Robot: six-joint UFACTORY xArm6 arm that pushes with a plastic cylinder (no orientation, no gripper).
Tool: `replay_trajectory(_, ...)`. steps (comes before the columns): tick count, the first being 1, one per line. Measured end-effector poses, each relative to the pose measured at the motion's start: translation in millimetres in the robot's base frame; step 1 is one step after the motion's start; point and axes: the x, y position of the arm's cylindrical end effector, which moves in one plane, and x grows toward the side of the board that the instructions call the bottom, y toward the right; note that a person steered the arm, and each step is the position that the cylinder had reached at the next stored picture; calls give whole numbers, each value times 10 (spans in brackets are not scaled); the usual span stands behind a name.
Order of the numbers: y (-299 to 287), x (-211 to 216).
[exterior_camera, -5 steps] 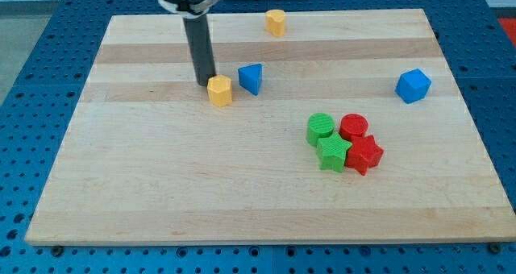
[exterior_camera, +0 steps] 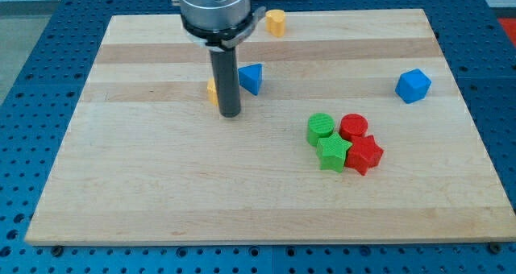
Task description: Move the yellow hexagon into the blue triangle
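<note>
Standing on the wooden tabletop (exterior_camera: 145, 193), the dark rod ends in my tip (exterior_camera: 231, 113), which rests on the bare wood just toward the view's bottom of the yellow hexagon (exterior_camera: 211, 91). The rod hides most of that block; only a sliver of yellow shows at the rod's left edge, so whether the two touch cannot be told. The blue triangle (exterior_camera: 251, 78) lies just to the view's right of the rod, near the hexagon but with the rod between them in this view. The arm carries no hand, only the rod, so nothing is held. A second yellow block (exterior_camera: 276, 22), its shape unclear, sits near the top edge, just to the view's right of the arm's grey housing. A blue cube (exterior_camera: 413, 85) lies well apart at the view's right. Toward the lower right, four blocks cluster together, touching: a green cylinder (exterior_camera: 320, 128), a red cylinder (exterior_camera: 353, 127), a green star (exterior_camera: 331, 153) and a red star (exterior_camera: 364, 155).
</note>
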Motion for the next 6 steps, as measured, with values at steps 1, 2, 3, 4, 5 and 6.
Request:
replay_trajectory(1, -344, 7)
replay_trajectory(2, -367, -68)
replay_trajectory(3, -145, -132)
replay_trajectory(4, 23, -206)
replay_trajectory(5, 67, -111)
replay_trajectory(6, 474, 18)
